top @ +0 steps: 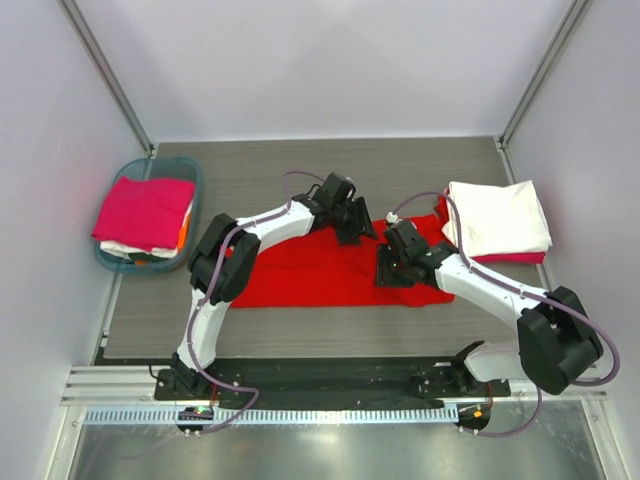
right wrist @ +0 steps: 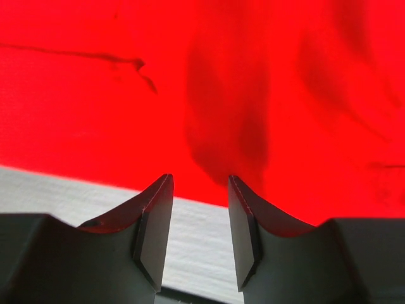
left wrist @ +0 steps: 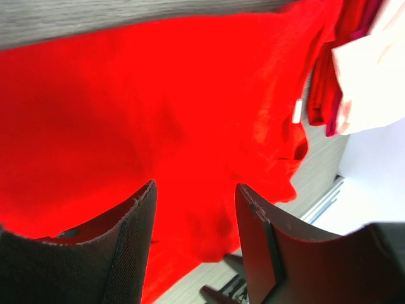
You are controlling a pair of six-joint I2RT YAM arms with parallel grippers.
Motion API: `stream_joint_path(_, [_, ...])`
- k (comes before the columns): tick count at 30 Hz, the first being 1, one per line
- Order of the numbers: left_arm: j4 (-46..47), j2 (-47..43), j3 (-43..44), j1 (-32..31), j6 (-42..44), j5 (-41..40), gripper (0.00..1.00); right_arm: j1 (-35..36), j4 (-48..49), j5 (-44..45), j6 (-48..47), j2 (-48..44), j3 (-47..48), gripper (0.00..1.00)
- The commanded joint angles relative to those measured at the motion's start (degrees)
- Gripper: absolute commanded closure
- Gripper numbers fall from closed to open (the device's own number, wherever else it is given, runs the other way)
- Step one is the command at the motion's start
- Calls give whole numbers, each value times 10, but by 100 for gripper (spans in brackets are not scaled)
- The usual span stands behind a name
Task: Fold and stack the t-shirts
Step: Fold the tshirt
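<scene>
Fingers of the left gripper [left wrist: 195, 190] and right gripper [right wrist: 199, 180] stand apart, gripping nothing, above the red shirt [top: 310, 275] spread flat on the table [top: 250, 180]; a folded white shirt [top: 497, 218] lies at its right end.

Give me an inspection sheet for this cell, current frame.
Surface: grey wood-grain table.
Job's things: red shirt spread mid-table; folded white shirt at far right, more folded cloth beneath; pink shirt tops the pile in the teal basket.
Clutter: nothing seen.
Grippers: left gripper and right gripper both open, over the red shirt.
Cables: purple cables in loose loops; no snag seen.
Surroundings: white walls, metal frame posts.
</scene>
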Motion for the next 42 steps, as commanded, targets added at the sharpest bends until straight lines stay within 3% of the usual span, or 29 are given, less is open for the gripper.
stream_joint_path(1, [-26, 21, 29, 9, 18, 10, 46, 2, 15, 55, -16, 16, 34, 54])
stream_joint_path(14, [-34, 79, 51, 19, 23, 9, 46, 4, 34, -42, -1, 47, 39, 53])
stream_joint_path(19, [-32, 80, 52, 19, 20, -5, 46, 4, 40, 1, 4, 68, 39, 53])
stream_joint_path(27, [-32, 87, 57, 18, 18, -4, 46, 23, 46, -54, 6, 68, 45, 53])
stream_joint_path(42, [-33, 57, 41, 18, 26, -13, 46, 13, 19, 67, 5, 119, 90, 57])
